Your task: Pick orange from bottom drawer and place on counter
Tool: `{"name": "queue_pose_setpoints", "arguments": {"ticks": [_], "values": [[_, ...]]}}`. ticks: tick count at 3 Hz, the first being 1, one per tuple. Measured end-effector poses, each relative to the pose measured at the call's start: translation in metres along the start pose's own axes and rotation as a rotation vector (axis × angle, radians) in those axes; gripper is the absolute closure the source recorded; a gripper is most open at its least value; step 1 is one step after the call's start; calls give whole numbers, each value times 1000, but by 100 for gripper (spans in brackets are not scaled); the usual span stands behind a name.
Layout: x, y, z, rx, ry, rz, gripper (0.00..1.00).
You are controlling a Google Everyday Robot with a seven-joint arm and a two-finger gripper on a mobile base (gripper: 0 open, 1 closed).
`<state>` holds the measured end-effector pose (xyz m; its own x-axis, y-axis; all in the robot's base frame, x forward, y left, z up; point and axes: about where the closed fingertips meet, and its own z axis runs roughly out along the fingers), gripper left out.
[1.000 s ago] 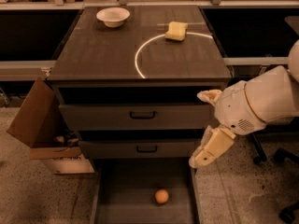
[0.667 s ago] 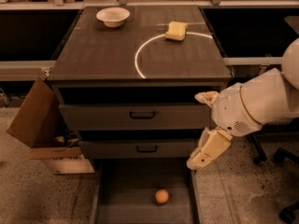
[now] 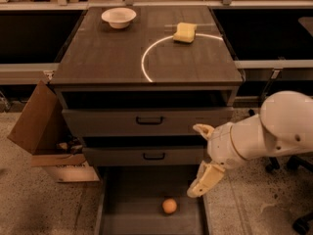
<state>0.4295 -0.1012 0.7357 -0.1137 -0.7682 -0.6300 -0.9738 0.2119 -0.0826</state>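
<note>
The orange (image 3: pixel 169 205) lies on the grey floor of the open bottom drawer (image 3: pixel 128 199), near its middle right. My gripper (image 3: pixel 193 160) hangs at the drawer's right side, in front of the two closed upper drawers. Its fingers are spread wide and hold nothing. The lower fingertip (image 3: pixel 191 193) is just above and to the right of the orange, apart from it. The counter (image 3: pixel 107 53) is the dark wood-grain top with a white arc line, above the drawers.
A white bowl (image 3: pixel 119 17) and a yellow sponge (image 3: pixel 185 32) sit on the counter at the back. An open cardboard box (image 3: pixel 41 126) stands left of the cabinet. Chair legs (image 3: pixel 293 168) are on the floor at right.
My arm and gripper have moved down and slightly left, closer to the open bottom drawer and the orange. The orange has not moved.
</note>
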Motion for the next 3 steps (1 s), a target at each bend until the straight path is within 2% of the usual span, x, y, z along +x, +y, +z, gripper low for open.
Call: {"name": "queue_pose_setpoints", "arguments": {"ticks": [1,2,3], "values": [[33,5,51,-17,-65,3,0],[65,15,108,-69,-153,33,0],[69,15,116,-71,-150,20,0]]}}
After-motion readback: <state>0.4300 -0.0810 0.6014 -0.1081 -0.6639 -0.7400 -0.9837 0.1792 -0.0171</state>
